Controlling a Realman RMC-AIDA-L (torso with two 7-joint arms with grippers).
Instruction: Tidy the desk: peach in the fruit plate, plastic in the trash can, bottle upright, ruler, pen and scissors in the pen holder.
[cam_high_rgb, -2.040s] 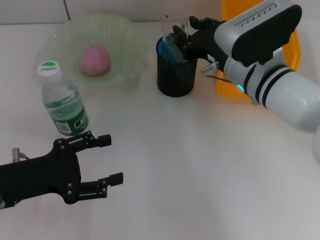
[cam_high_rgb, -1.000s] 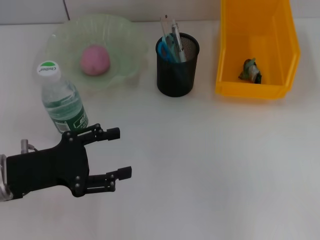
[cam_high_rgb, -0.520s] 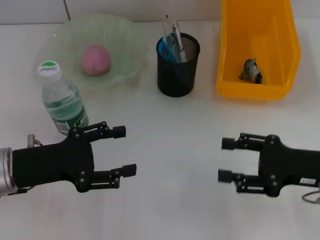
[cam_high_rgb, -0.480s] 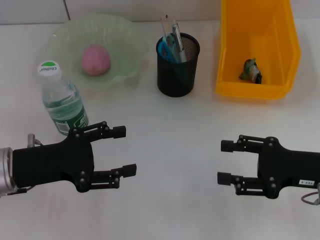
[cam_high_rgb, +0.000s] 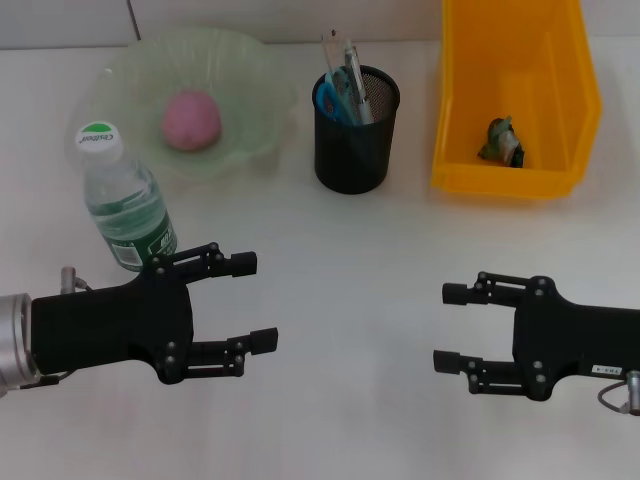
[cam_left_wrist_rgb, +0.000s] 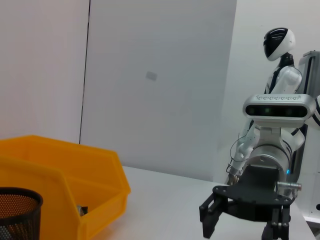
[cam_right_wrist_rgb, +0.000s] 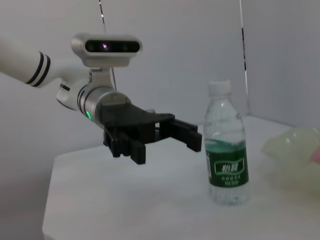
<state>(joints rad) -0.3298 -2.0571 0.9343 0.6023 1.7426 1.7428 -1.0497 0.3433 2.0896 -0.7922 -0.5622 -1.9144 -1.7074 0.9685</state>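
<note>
Matte black left gripper (cam_high_rgb: 247, 303) with jointed two-bar fingers and small silver screws, silver-grey wrist cuff, thin cable behind, matching black right gripper (cam_high_rgb: 447, 327) with a white label, grey wrist camera bar, green wrist light

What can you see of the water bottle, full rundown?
The clear plastic water bottle with the white cap and green label stands upright on the white table, just in front of the pale green fruit plate. The cap bears a green mark, and the label wraps the lower body. In the right wrist view nothing touches it. The left tool, open, sits close beside it but apart.
</note>
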